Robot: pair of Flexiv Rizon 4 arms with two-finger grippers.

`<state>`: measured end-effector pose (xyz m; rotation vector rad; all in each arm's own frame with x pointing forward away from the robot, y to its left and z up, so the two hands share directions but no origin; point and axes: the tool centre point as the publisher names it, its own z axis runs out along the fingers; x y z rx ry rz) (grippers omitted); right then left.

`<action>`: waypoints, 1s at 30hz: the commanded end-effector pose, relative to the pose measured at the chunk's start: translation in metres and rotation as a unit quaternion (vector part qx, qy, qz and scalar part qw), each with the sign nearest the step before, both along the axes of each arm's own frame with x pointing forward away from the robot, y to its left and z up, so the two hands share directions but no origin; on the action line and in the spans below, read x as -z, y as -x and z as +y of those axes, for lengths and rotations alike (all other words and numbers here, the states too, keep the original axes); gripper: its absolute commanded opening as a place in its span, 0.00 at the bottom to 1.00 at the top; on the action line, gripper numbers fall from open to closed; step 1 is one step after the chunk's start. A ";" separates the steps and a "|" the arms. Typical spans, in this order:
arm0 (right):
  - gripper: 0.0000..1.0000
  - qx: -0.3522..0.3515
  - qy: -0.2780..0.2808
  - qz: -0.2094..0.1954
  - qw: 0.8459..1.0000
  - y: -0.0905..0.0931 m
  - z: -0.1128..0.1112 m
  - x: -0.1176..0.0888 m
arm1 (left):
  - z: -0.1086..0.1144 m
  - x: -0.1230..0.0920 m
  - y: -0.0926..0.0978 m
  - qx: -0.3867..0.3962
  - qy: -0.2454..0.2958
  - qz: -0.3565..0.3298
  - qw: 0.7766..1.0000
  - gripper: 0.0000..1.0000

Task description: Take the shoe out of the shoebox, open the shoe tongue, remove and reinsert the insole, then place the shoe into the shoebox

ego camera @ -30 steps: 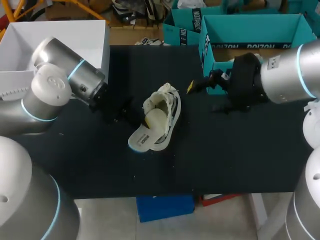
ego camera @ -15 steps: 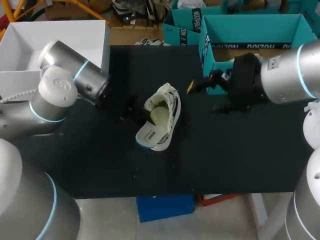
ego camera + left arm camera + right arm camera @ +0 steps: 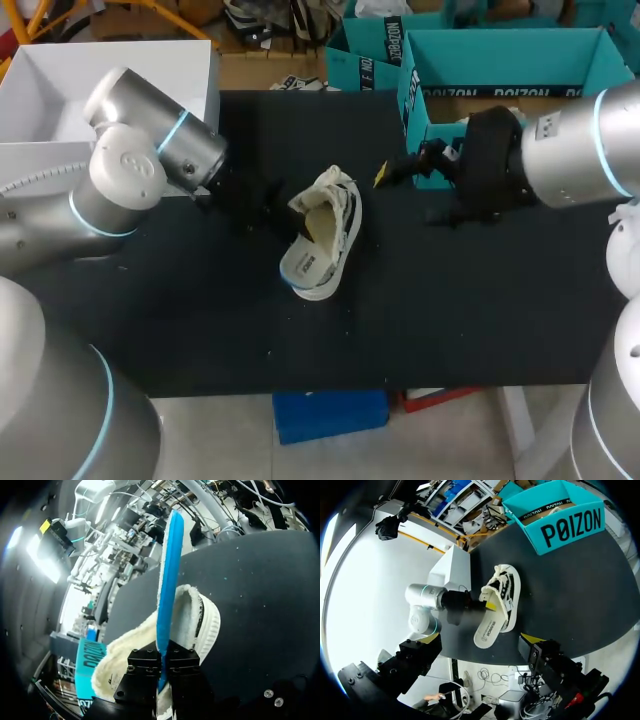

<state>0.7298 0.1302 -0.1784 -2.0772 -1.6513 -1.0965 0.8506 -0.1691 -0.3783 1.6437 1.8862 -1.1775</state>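
Table [image 3: 200,330] is black cloth, bare along its near edge. Just beyond that, around the middle, the near end of the shoe [image 3: 343,228] shows first: the pale insole is at the opening and points toward the near left. The shoe is cream-white with dark parts on its upper. It lies on the cloth, lengthwise from near to far and slightly slanted, with its opening turned toward the left.

The left arm comes in from the left, and the left gripper [image 3: 284,219] sits against the left side of the shoe, at the opening. In the left wrist view, the two black fingers [image 3: 144,664] are clenched on the insole, one on each flat side. The insole stands on edge between them and shows a blue underside. It runs straight ahead over the fleecy lining of the shoe, which lies just under and ahead of the fingers.

The right gripper [image 3: 390,176] hangs farther back and to the right of the shoe, well apart from it and close beside the box. Its jaws are released. In the right wrist view, the yellow fingertips [image 3: 532,639] stand wide apart with nothing held between them.

At the far right of the table stands the teal shoebox [image 3: 505,55], open at the top. At the far left stands a white box [image 3: 110,75], also open.
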 end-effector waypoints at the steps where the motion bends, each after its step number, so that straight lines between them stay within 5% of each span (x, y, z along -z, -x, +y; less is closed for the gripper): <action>1: 1.00 0.000 0.000 0.000 1.000 0.000 0.001 0.000 | -0.003 0.000 -0.006 -0.004 -0.004 -0.003 1.000 0.00; 3: 1.00 0.000 0.000 0.000 1.000 0.000 0.001 0.000 | -0.004 0.000 -0.008 -0.006 -0.004 -0.004 1.000 0.00; 10: 1.00 0.000 0.000 0.000 1.000 0.000 0.001 0.000 | -0.006 -0.009 -0.002 0.003 0.004 -0.007 1.000 0.68; 11: 1.00 0.000 0.000 0.000 1.000 0.000 0.001 0.000 | -0.006 -0.010 0.000 0.004 0.006 -0.007 1.000 0.71; 27: 1.00 0.000 0.000 0.000 1.000 0.000 0.001 0.000 | 0.009 -0.031 0.043 0.065 0.014 -0.010 0.998 0.44; 30: 1.00 0.000 0.000 0.000 1.000 0.000 0.001 0.000 | 0.008 -0.029 0.050 0.079 0.007 -0.005 0.997 0.30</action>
